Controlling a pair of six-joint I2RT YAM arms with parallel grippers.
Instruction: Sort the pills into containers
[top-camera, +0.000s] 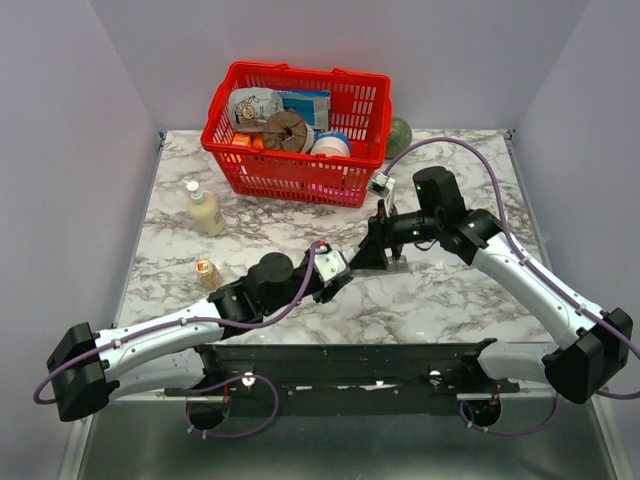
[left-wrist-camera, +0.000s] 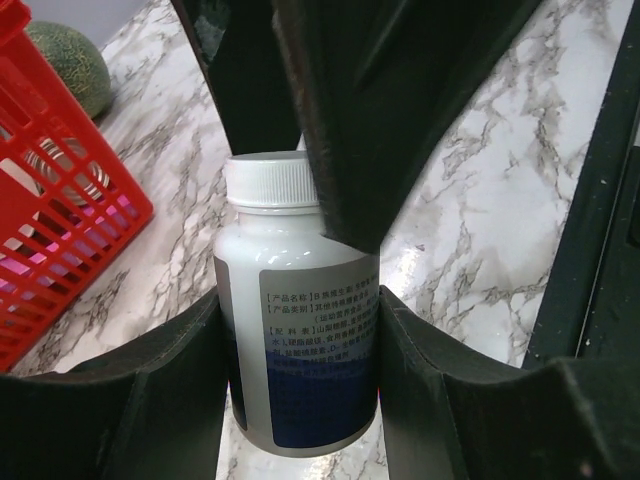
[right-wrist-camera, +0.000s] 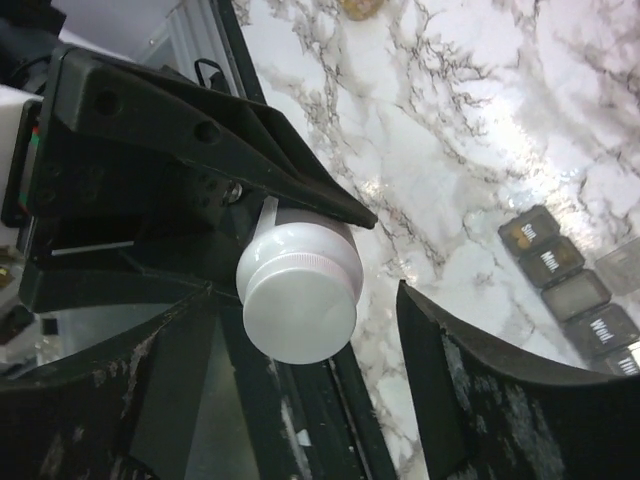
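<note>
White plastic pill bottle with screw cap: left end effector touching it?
Touching. Left wrist view: the left end effector fingers sit flush against both sides of the white plastic pill bottle.

Two robot arms are counted: the left arm (top-camera: 170, 335) and the right arm (top-camera: 525, 270). One red basket (top-camera: 290, 182) is seen at the far side; the items packed in it cannot be counted. Three bottles are counted: one white bottle (left-wrist-camera: 295, 330), one cream bottle (top-camera: 203, 211) at the left and one small amber bottle (top-camera: 207, 272) nearer. One green melon (top-camera: 400, 131) is seen far right. One pill organiser (right-wrist-camera: 575, 293) is seen, with five dark compartments in view.
</note>
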